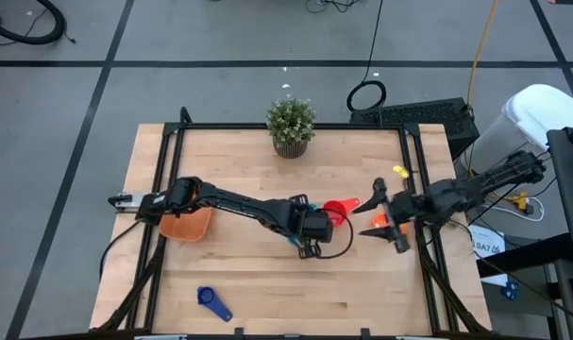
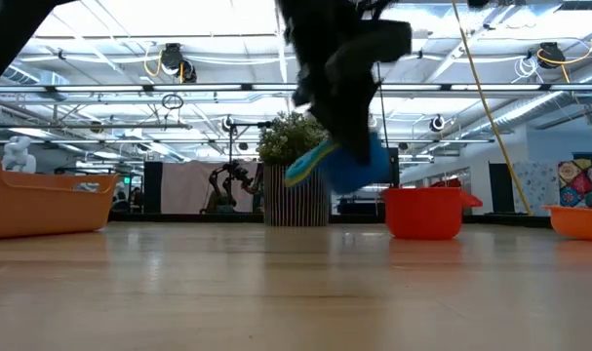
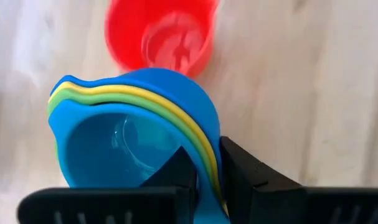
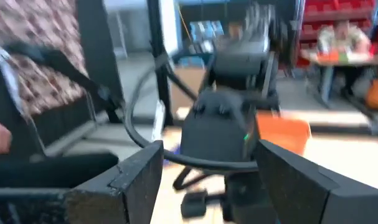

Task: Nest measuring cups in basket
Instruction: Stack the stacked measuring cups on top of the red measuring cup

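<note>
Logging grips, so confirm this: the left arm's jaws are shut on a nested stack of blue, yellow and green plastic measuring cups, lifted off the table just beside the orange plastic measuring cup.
Not quite. The left gripper does clamp the nested stack of blue, yellow and green plastic measuring cups, lifted off the table, but the neighbouring cup is the red plastic measuring cup, not the orange one. The left wrist view shows it.
</note>
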{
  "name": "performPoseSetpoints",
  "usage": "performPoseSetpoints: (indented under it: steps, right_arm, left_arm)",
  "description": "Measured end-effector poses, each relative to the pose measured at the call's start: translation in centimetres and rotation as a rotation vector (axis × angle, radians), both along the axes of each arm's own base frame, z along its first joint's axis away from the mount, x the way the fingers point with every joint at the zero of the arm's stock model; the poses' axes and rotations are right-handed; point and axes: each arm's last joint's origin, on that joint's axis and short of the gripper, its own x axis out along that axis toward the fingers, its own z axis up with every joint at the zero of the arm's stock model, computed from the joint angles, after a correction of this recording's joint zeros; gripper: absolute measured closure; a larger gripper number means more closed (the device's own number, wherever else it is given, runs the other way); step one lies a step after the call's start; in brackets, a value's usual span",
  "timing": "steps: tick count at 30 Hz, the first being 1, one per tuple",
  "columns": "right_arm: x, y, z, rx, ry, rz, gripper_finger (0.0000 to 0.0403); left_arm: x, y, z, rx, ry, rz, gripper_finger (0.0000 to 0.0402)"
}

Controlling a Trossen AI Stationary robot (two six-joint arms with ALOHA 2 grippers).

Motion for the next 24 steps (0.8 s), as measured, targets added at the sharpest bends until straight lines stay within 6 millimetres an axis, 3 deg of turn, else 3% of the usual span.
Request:
performPoseSetpoints:
  steps: [6, 10, 14, 17, 24]
  right_arm:
    - [-3.2, -1.4, 4.1, -0.013, -0.168, -0.035, 0.0154]
    - [-4.6, -2.2, 4.7, -0.046, -0.168, -0.150, 0.0154]
    - [-5.0, -3.1, 2.0, -0.166, 0.150, -0.360, 0.0154]
    - [-4.8, -3.1, -0.6, -0.188, 0.405, -0.408, 0.0154]
    - [-1.9, -2.1, -4.5, -0.272, 0.752, -0.420, 0.0154]
  left_arm:
    - [0.5, -0.8, 2.5, 0.046, -0.088, -0.017, 0.0354]
    - [1.0, -0.1, 3.0, 0.048, -0.131, -0.004, 0.0354]
    - [0.9, 0.5, 2.9, 0.052, -0.116, 0.008, 0.0354]
    - [0.7, 0.4, 2.8, 0.059, -0.092, 0.008, 0.0354]
    - [0.2, -1.0, 2.7, 0.062, -0.072, -0.017, 0.0354]
